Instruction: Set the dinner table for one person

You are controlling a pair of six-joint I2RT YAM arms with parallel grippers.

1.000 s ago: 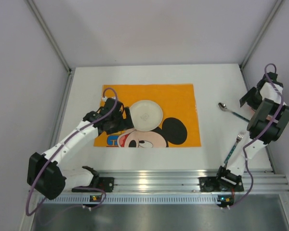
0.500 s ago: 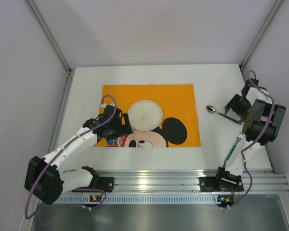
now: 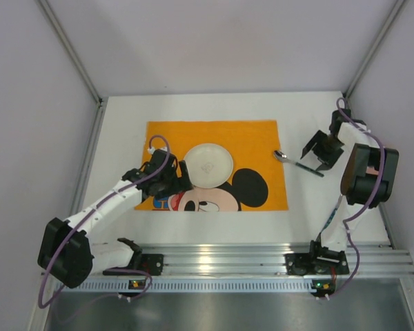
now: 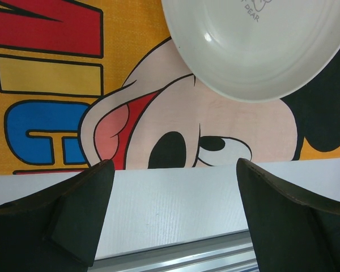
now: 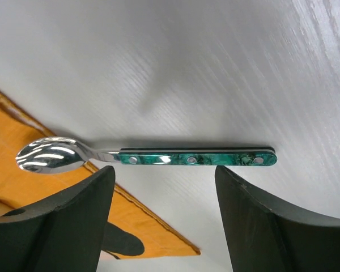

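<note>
Green-handled spoon [image 5: 192, 159] lies at three o'clock of the placemat [image 3: 252, 138], just beyond the right gripper [image 5: 161, 173], parted and empty; left gripper [image 4: 174, 165] gapes empty too.

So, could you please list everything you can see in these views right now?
dinner table: one, white, beneath everything
placemat: one, orange with a cartoon mouse, mid-table
plate: one, white, on the placemat
spoon: one, steel with a green handle, right of the placemat, bowl at its edge
fork: one, green handle, near right, partly behind the right arm
left gripper: one, black, open, left of the plate
right gripper: one, black, open, at the spoon's handle
</note>
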